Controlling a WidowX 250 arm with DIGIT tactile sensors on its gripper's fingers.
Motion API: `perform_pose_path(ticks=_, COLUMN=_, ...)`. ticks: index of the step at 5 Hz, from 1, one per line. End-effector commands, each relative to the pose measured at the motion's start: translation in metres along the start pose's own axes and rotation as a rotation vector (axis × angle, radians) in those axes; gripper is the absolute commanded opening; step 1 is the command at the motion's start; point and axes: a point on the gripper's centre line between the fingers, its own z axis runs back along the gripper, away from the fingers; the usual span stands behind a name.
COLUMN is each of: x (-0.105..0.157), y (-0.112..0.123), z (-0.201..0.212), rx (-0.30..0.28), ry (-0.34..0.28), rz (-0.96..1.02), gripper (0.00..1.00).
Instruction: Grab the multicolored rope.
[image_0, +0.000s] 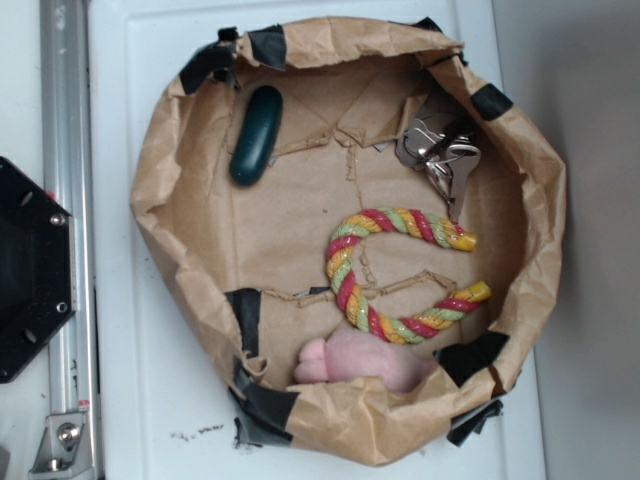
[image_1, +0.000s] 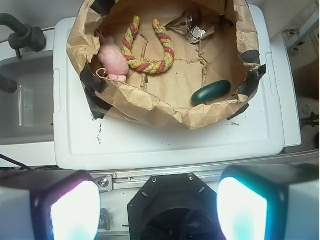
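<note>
While the two pale, glowing fingers (image_1: 75, 212) stand wide apart at the bottom of the wrist view, nothing lies between them, so the gripper (image_1: 159, 210) is released and empty, well back from the work. Below it sit a black hexagonal base plate (image_1: 172, 207) and a silver rail, and beyond those the white plastic worktop (image_1: 165, 142).

On that worktop rests a crumpled brown paper basin patched with black tape (image_0: 155, 165). Inside it, the multicolored rope of twisted red, yellow and pale green strands (image_0: 345, 280) lies flat in a horseshoe curve, its two yellow ends pointing toward the wall of the basin farthest from the base plate. A pink plush toy (image_0: 360, 360) lies just beside the rope's bend, against the paper wall. A dark green smooth oval object (image_0: 255, 135) sits well apart at the opposite side, and a crumpled silvery metallic piece (image_0: 435, 150) lies near one rope end.

By my judgement the reach has not begun. The next move calls for travelling out over the paper rim, lowering with the fingers spread, and straddling one arm of the curve, preferably away from the plush toy, so that only the cord is pinched.
</note>
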Motion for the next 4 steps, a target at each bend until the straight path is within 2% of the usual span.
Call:
perform_pose_path(ticks=1, x=0.0, y=0.0, z=0.0, rx=0.0, ry=0.0, rz=0.0, gripper=1.0)
perform_pose_path(ticks=2, x=0.05, y=0.017, z=-0.005, rx=-0.122, ry=-0.128, rz=-0.202, gripper=1.0)
perform_pose_path(ticks=3, x=0.102, y=0.023, z=-0.016, rx=-0.171, ry=-0.173, rz=-0.321, gripper=1.0)
perform_pose_path(ticks=4, x=0.143, y=0.019, z=-0.052, rx=-0.152, ry=-0.195, rz=-0.459, gripper=1.0)
